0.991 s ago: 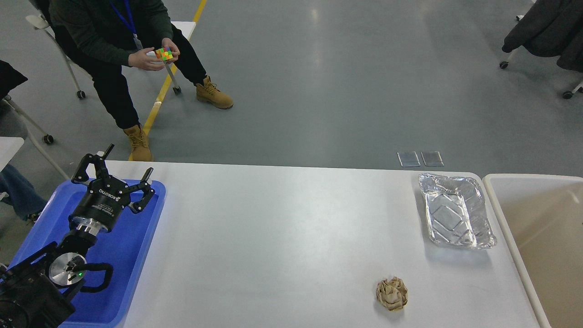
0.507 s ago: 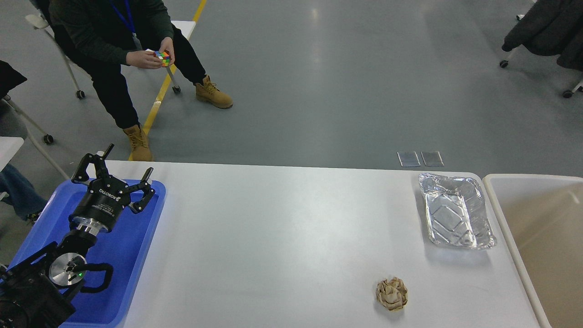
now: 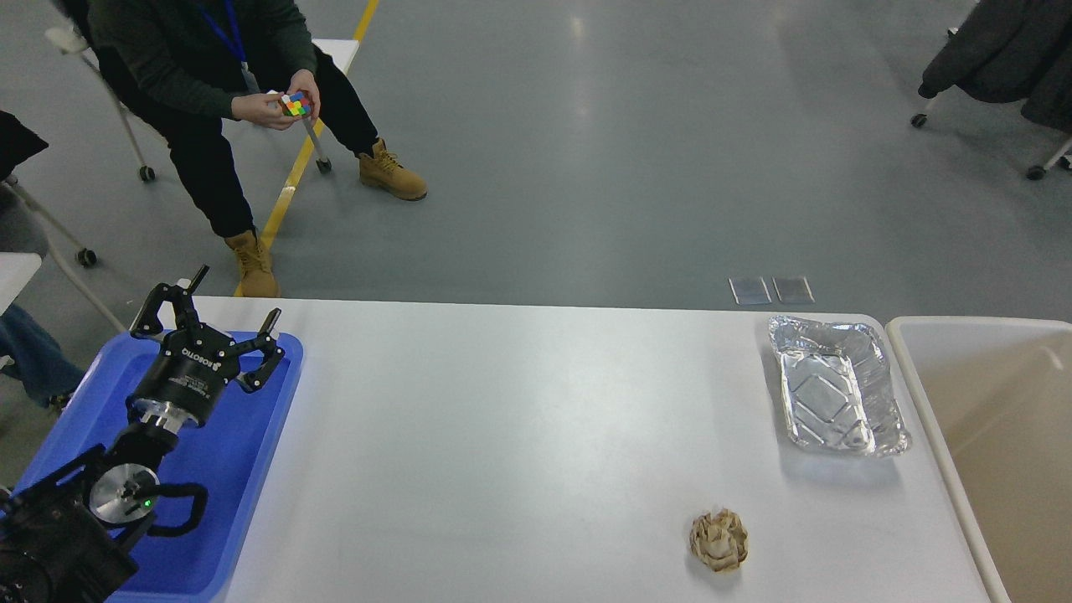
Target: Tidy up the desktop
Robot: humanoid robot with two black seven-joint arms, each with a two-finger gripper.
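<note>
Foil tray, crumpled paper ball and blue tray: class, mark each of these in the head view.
Foil tray (image 3: 825,394), head view, on its shiny embossed floor.
Crumpled paper ball (image 3: 718,540), head view, at the middle of the brown wad.
Blue tray (image 3: 230,469), head view, on its bare floor right of the arm.

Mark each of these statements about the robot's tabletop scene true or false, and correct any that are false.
1. The left gripper is open above the blue tray. True.
2. The crumpled brown paper ball lies inside the foil tray. False: it lies on the bare desktop, nearer the robot than the foil tray and apart from it.
3. The foil tray sits near the desktop's right end, beside the beige bin. True.
4. The right gripper is holding the paper ball. False: no right arm is in view, and nothing touches the ball.
5. The seated person beyond the table holds a coloured puzzle cube. True.
</note>
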